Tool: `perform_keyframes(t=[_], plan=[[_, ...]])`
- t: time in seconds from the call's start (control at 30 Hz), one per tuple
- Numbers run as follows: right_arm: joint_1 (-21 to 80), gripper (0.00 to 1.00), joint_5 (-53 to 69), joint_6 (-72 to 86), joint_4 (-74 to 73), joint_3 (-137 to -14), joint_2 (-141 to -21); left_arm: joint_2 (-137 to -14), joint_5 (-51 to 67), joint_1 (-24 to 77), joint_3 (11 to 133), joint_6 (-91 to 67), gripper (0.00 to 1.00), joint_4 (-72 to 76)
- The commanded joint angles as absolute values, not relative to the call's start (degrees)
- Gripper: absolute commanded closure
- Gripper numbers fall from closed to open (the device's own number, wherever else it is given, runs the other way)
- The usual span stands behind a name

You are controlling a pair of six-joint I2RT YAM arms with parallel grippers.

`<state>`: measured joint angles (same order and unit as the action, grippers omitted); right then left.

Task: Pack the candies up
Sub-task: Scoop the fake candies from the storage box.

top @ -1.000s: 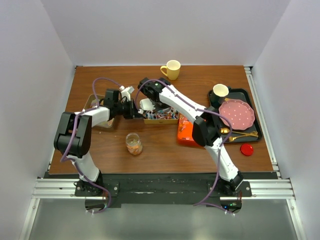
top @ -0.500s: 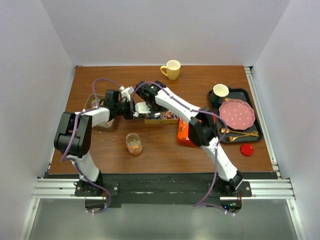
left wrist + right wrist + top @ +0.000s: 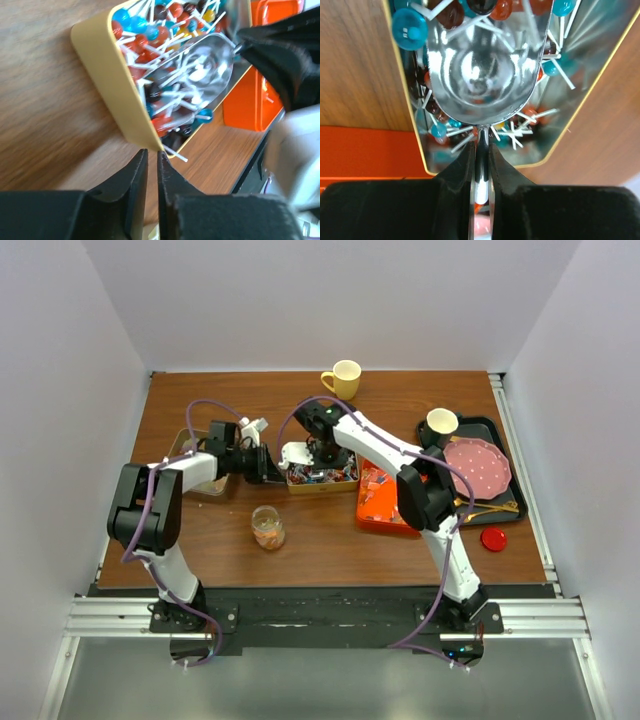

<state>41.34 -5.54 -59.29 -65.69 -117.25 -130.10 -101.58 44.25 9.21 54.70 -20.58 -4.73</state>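
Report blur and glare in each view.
Top external: evenly lit, sharp, only soft shadows on the table. Left wrist: tray sharp, right end effector beside it a soft blur. Right wrist: scoop mirror-bright with glare and reflections of candies; the fingers below dark, detail lost.

A yellow mug (image 3: 343, 379) stood near the far edge of the brown tabletop (image 3: 200, 540). By the right edge lay a black tray (image 3: 492, 427) carrying a pink dotted plate (image 3: 473, 467), a small cup (image 3: 440, 422) and gold cutlery (image 3: 490, 508). A round red lid (image 3: 493, 538) sat just beside its near corner. Mid-tabletop, a metal scoop (image 3: 480, 60) lay in a shallow yellow tray (image 3: 112, 70), with an orange tray (image 3: 375, 525) just right of it. A glass jar (image 3: 267, 528) stood nearer the front edge.
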Motion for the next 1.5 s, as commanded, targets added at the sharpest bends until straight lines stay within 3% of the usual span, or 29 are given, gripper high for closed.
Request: perform_keyframes(t=[0.0, 0.3, 0.77, 1.17, 1.47], plan=[[39.3, 1.0, 9.0, -61.0, -65.0, -114.4, -129.3, -100.5, 45.4, 7.5, 56.6, -15.8, 0.8, -9.8], [36.5, 1.0, 11.8, -62.6, -57.9, -105.7, -125.9, -99.4, 50.1, 6.2, 57.8, -10.7, 0.77, -15.1], [34.9, 1.0, 10.0, -62.1, -56.2, -106.2, -120.2, -100.9, 56.6, 6.1, 66.5, -3.8, 0.72, -22.8], [33.5, 1.0, 8.2, -61.3, -54.0, -103.1, -116.2, -96.4, 54.7, 3.9, 65.0, -6.1, 0.71, -20.7], [36.9, 1.0, 2.8, -66.2, -62.6, -109.0, -112.5, -89.5, 46.9, 0.0, 60.2, -7.3, 0.67, -19.6]])
